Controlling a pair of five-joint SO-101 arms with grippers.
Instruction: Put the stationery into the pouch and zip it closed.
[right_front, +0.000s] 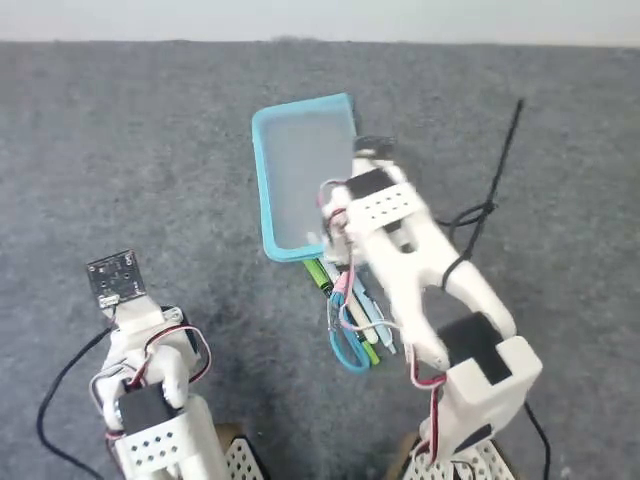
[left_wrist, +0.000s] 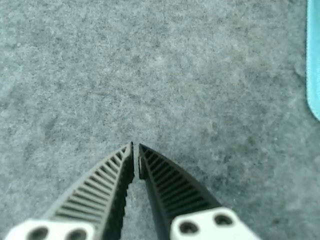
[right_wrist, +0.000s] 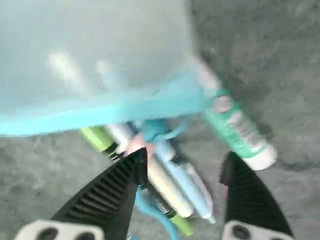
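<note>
The teal-rimmed mesh pouch (right_front: 300, 180) lies flat mid-table. Pens, markers and blue-handled scissors (right_front: 350, 320) lie bunched at its near edge. My right arm (right_front: 400, 230) hangs over that edge and the pouch's near right corner. In the right wrist view my right gripper (right_wrist: 185, 157) is open just above the pens (right_wrist: 170, 187), with the pouch edge (right_wrist: 100, 112) beyond. A green and white glue stick (right_wrist: 235, 127) lies beside the pouch corner. Pale shapes show through the mesh. My left gripper (left_wrist: 136, 146) is shut and empty over bare mat, left of the pouch rim (left_wrist: 314, 60).
Grey felt mat (right_front: 150, 150) covers the table, with free room left and right of the pouch. My left arm (right_front: 145, 370) sits at the near left. A black cable (right_front: 495, 190) runs along the right arm's far side.
</note>
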